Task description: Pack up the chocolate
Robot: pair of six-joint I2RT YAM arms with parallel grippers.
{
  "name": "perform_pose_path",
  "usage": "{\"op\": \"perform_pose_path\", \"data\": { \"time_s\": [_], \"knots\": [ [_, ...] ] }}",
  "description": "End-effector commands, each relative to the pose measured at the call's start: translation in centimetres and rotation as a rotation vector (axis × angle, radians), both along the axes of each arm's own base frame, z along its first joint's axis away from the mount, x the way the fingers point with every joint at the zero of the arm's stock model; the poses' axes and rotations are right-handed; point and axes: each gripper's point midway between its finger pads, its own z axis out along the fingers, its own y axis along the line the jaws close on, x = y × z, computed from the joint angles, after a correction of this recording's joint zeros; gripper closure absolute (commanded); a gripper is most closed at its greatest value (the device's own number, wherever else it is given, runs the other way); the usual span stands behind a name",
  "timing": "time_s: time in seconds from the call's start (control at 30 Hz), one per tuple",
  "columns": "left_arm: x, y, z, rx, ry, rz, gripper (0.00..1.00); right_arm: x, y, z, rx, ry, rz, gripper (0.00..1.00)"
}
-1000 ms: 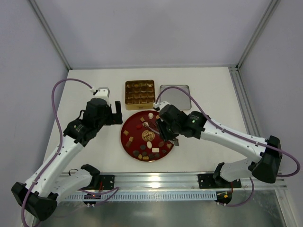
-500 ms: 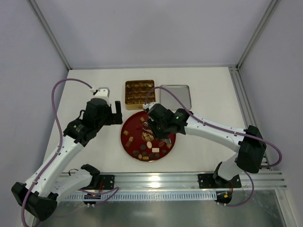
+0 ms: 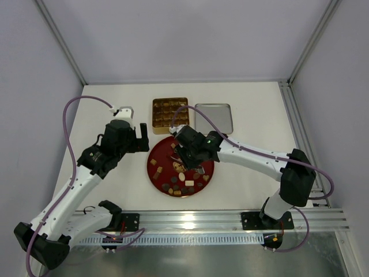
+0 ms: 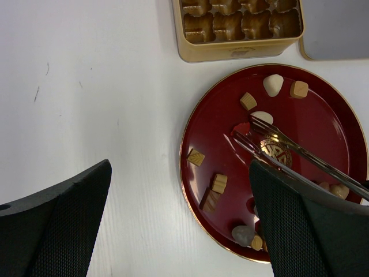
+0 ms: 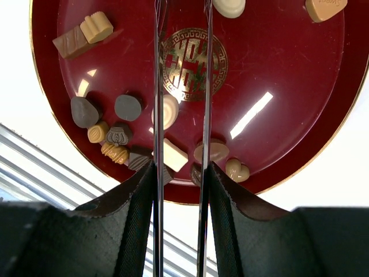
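Right arm (image 3: pixel 253 157) reaches left, low over round red plate (image 3: pixel 153 173). Left arm (image 3: pixel 86 167) is folded left of plate, left gripper (image 3: pixel 135 138) released with jaws wide, bare white table (image 3: pixel 115 98) around it. Right gripper (image 5: pixel 180 173) is clenched on thin steel tweezers (image 5: pixel 206 86), blades apart over plate centre. Chocolate (image 5: pixel 166 111), glossy brown, tan and cream bits, lies scattered on plate, mostly near rim.

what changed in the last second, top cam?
The right gripper, clamped on metal tweezers, swung left over the red plate, its elbow following. The left gripper stayed open and still beside the plate. The chocolates and the gold box did not visibly move.
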Motion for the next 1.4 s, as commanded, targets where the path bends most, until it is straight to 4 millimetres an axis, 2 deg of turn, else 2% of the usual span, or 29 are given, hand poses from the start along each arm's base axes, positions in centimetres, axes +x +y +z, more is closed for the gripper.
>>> {"op": "perform_pose_path", "data": {
  "time_s": [0.0, 0.43, 0.73, 1.03, 1.37],
  "knots": [
    [0.3, 0.4, 0.7, 0.005, -0.035, 0.014, 0.0, 1.3, 1.7, 1.7, 0.05, -0.064, 0.009, 0.58],
    [0.3, 0.4, 0.8, 0.005, -0.038, 0.015, 0.0, 1.7, 2.4, 1.6, 0.046, -0.06, 0.018, 0.58],
    [0.2, 0.5, 0.8, 0.005, -0.038, 0.015, 0.0, 1.8, 2.4, 1.6, 0.047, -0.063, 0.017, 0.62],
    [0.2, 0.5, 0.8, 0.005, -0.039, 0.015, 0.0, 2.1, 2.9, 1.0, 0.038, -0.058, 0.019, 0.58],
    [0.2, 0.4, 1.0, 0.002, -0.043, 0.013, 0.0, 2.3, 3.1, 0.9, 0.032, -0.053, 0.017, 0.59]
  ]
}}
